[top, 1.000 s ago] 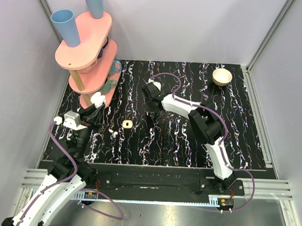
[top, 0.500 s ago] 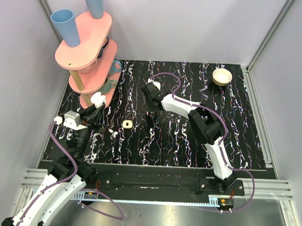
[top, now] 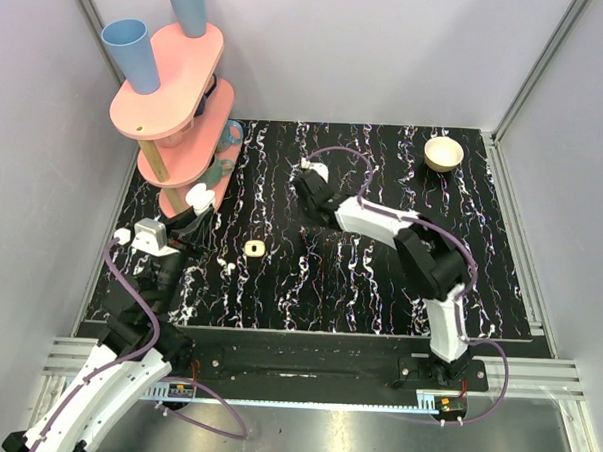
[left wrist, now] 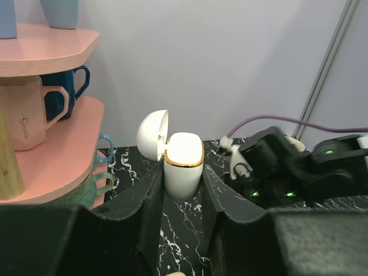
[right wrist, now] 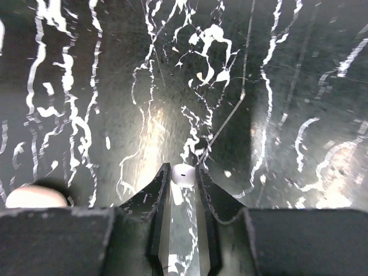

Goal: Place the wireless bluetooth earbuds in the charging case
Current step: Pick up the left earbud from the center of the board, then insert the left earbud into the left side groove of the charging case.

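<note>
**Right Arm: Earbud Pick-Up Complete, Transfer Pending**

**Change of state.** Within the last second the jaws of the right gripper (right wrist: 183, 169) have drawn in, and they now pinch one earbud (right wrist: 183, 175) at the very fingertips. In the overhead view the right arm has also shifted a little toward the right side of the table (top: 500, 275). In the wrist view the bud sits close above the marbled surface; whether it has left the surface cannot be told.

**Left arm.** The left gripper (left wrist: 183, 177) remains clamped on the body of the charging case (left wrist: 183, 164). It holds the case upright with the lid swung open, near the left edge of the table and just beside the pink shelf stand (top: 173, 80). Its position is much as it was.

**Second earbud.** This item cannot be located with certainty in any view. A cream ring-shaped piece (top: 253, 248) lies between the two arms and is not part of the task.

**Meaning for the task.** The grasp step appears complete and insertion is not yet begun. The next move calls for carrying the bud across to the open case and aligning it with a socket. The grip is shallow, so the bud may slip or rotate in transit.
</note>
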Robot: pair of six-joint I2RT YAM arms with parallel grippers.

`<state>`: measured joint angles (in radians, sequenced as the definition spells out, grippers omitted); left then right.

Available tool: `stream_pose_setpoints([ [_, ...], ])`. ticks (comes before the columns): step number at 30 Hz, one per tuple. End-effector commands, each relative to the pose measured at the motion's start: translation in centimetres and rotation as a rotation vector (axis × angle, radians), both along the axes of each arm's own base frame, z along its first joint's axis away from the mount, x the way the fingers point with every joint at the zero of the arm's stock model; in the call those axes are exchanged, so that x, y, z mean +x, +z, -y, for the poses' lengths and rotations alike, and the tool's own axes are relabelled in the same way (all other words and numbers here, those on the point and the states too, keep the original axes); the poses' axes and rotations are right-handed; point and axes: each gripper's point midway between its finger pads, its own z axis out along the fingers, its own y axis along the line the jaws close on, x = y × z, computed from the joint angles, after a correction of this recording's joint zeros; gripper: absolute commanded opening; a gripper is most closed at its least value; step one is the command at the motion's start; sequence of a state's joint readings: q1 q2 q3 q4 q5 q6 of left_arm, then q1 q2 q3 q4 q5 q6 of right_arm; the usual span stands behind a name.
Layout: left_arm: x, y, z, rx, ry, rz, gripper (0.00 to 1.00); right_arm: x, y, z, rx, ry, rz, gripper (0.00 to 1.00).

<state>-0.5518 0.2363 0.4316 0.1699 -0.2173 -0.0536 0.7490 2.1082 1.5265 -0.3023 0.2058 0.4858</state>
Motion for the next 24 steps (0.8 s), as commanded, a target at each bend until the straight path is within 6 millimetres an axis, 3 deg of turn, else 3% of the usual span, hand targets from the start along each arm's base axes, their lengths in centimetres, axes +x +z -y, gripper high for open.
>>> stream_pose_setpoints([
  [1, -0.2, 1.6, 0.6, -0.024, -0.033, 0.048, 0.00, 0.3, 13.0, -1.1, 0.192, -0.006, 0.353, 0.09],
  [9, -0.1, 2.3, 2.2, -0.047, -0.108, 0.086, 0.00, -2.9, 23.8, -0.2, 0.371, -0.040, 0.632, 0.08],
  [14, 0.1, 2.2, 3.4, -0.055, -0.161, 0.098, 0.00, -6.0, 32.1, 0.4, 0.513, -0.031, 0.813, 0.08],
  [20, 0.5, 2.4, 4.0, -0.055, -0.176, 0.104, 0.00, -10.3, 36.8, -0.2, 0.624, 0.037, 0.981, 0.08],
  [24, 0.5, 2.5, 4.3, -0.060, -0.192, 0.112, 0.00, -12.7, 37.8, -1.4, 0.661, 0.100, 1.055, 0.08],
])
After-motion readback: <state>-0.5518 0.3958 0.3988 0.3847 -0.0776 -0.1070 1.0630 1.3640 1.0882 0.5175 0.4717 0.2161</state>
